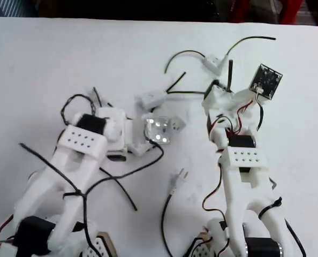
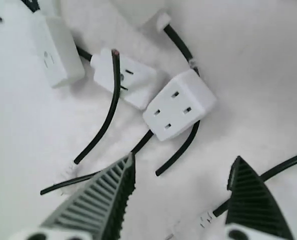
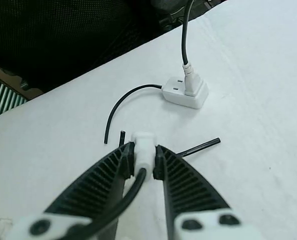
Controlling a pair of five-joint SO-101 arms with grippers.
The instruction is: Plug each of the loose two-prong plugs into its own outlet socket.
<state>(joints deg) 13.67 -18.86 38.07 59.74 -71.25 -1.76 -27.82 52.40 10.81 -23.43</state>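
- The right gripper [image 3: 143,148] was clamped on a white plug [image 3: 143,142] above the table; a skewed grip could make its prongs miss.
- The left gripper [image 2: 184,158] hung wide open and empty over a socket block [image 2: 179,104]; bumping it could shift it.

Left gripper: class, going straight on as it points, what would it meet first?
Probably the white outlet block, lying just ahead of the open left gripper; a black cord lies between them and might be touched first. Depth is unclear.
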